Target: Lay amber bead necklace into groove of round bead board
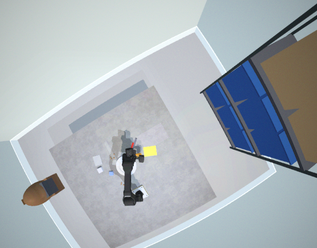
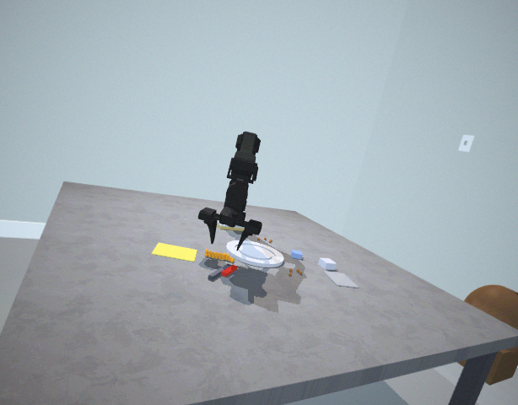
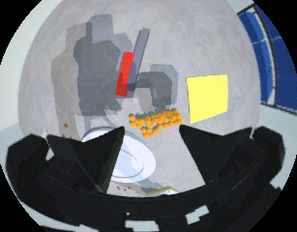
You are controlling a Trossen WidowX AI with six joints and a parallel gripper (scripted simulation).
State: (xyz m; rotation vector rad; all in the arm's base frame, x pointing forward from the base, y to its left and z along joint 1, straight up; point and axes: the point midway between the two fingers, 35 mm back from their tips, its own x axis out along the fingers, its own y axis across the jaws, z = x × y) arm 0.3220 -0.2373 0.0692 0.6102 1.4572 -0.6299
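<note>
The amber bead necklace (image 1: 138, 154) (image 2: 218, 256) (image 3: 160, 118) lies bunched in an elongated heap on the table, beside the round bead board. The white board (image 1: 118, 166) (image 2: 276, 260) (image 3: 150, 165) lies flat, with a ring-shaped groove that shows no necklace in it; the arm hides part of the board in the top view. My gripper (image 2: 224, 245) (image 3: 152, 128) is open and empty, above the table by the necklace and the board's near edge. In the wrist view the necklace shows between and just beyond the fingertips. The fingertips are hidden in the top view.
A red block (image 1: 132, 145) (image 2: 229, 271) (image 3: 125, 74) and a dark bar (image 2: 216, 273) (image 3: 142, 50) lie near the necklace. A yellow sheet (image 1: 149, 151) (image 2: 175, 251) (image 3: 208, 97) lies on its other side. Loose beads, a blue block (image 1: 111, 173) (image 2: 296, 254) and a white block (image 1: 99, 169) (image 2: 327, 263) surround the board.
</note>
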